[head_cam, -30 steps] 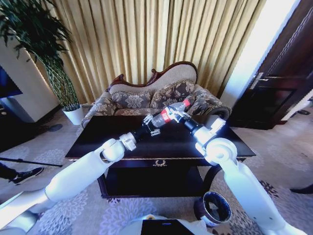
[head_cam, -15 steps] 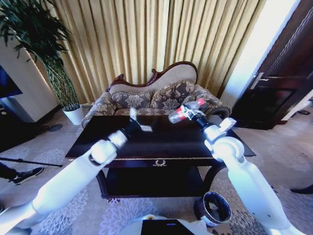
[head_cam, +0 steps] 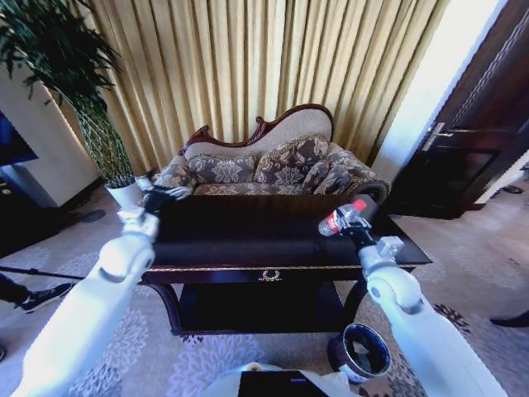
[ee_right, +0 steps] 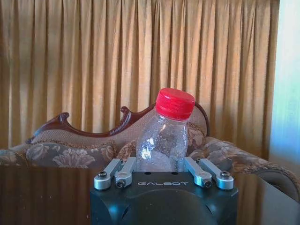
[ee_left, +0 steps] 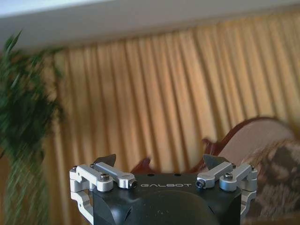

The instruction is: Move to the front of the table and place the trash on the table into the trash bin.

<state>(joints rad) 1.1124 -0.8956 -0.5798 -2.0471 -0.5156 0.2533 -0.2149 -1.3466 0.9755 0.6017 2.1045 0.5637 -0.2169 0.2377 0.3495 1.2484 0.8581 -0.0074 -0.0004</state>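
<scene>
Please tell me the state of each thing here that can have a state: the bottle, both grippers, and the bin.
bottle: capped, held off the table.
right gripper: shut on the bottle.
left gripper: open, holding nothing.
trash bin: upright on the floor, open-topped, black liner inside.

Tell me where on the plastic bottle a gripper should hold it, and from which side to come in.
Grip the clear bottle across its round body, below the red cap, closing from two opposite sides. The body is wider and has parallel walls; the cap is narrow and likely slippery. The right gripper already holds it this way above the table, cap pointing up.
</scene>
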